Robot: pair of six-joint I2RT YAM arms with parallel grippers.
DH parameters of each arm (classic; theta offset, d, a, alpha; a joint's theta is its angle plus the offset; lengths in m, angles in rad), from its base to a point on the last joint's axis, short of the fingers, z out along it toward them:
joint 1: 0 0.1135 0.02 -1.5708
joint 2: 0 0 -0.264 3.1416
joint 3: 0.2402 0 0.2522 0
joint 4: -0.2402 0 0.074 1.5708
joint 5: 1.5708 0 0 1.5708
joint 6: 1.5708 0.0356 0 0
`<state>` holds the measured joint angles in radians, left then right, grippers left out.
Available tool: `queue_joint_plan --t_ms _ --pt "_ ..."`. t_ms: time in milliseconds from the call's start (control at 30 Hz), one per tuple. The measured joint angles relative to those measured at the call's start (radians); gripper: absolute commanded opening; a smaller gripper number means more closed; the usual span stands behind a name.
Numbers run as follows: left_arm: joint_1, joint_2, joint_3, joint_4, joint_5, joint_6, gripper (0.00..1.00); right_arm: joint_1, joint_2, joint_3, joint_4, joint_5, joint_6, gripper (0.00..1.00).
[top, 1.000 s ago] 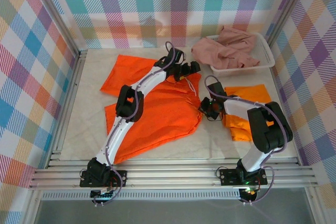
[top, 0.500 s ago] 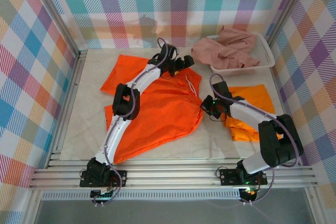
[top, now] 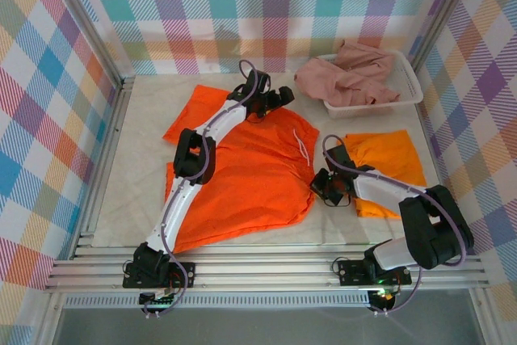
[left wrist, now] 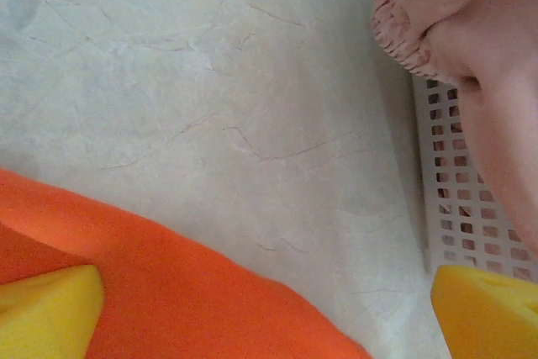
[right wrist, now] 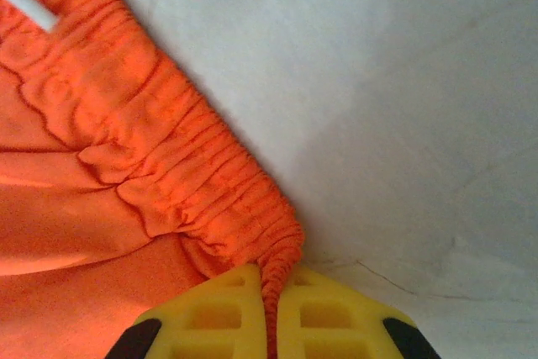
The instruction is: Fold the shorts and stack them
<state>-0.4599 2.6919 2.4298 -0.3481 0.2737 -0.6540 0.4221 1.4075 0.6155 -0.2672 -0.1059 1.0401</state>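
Big bright orange shorts (top: 242,175) lie spread flat mid-table, white drawstring near the right edge. My right gripper (top: 323,185) is shut on the gathered waistband corner (right wrist: 252,216) at their right side; the cloth is pinched between the yellow fingers (right wrist: 218,313). My left gripper (top: 281,96) hovers open over the shorts' far edge, with its yellow fingertips (left wrist: 46,308) wide apart above orange cloth (left wrist: 193,292) and bare table. A second orange pair (top: 388,155) lies folded at the right. Dusty pink shorts (top: 351,78) are heaped in the basket (top: 412,86).
The white mesh basket's wall (left wrist: 441,199) stands just right of the left gripper, pink cloth (left wrist: 471,48) hanging over it. Checked walls enclose the table on three sides. Bare table shows at the far left and along the near edge.
The right gripper has drawn the waistband corner toward the near edge, and the orange shorts have spread flatter. The left gripper has shifted slightly left and back, staying open.
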Motion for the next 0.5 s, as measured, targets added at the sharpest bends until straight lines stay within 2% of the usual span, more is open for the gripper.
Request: queue_joint_plan --t_ms 200,367,500 --pt "0.002 -0.008 -0.03 0.024 -0.029 0.019 1.0 0.002 -0.017 -0.02 0.008 0.0 0.015 0.11" --pt "0.02 -0.047 -0.114 0.086 -0.029 0.018 1.0 0.004 -0.053 -0.037 -0.006 -0.007 0.006 0.38" --pt "0.046 -0.062 -0.138 0.097 -0.019 0.018 1.0 0.004 -0.058 -0.04 -0.024 -0.035 -0.017 0.44"
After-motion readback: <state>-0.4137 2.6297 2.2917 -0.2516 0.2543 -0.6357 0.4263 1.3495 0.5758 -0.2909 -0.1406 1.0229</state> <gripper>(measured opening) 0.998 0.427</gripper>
